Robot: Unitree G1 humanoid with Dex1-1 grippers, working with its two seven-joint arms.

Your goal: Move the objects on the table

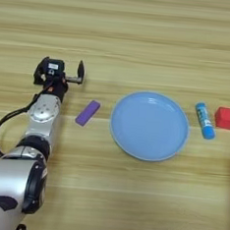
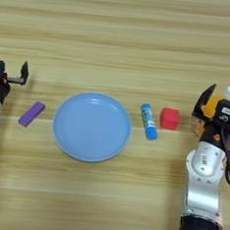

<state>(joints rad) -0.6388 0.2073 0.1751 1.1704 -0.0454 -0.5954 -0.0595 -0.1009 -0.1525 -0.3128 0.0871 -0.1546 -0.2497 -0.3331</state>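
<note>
On the table point(image 1: 143, 35), a flat purple bar point(image 1: 87, 112) lies left of the plate. A blue glue stick point(image 2: 149, 121) and a small red cube point(image 2: 169, 119) lie right of the plate. My left gripper point(image 1: 59, 71) stands open, up and left of the purple bar and apart from it. At the right edge my right gripper point(image 2: 227, 99) is open at the orange bottle point(image 2: 215, 103) with the white cap. One finger point(image 2: 205, 101) shows left of the bottle. The other finger is cut off by the picture edge.
A large round light-blue plate point(image 2: 92, 126) sits in the middle, between the purple bar and the glue stick. My left forearm point(image 1: 43, 115) runs down the left side. My right forearm point(image 2: 204, 179) rises from the bottom right.
</note>
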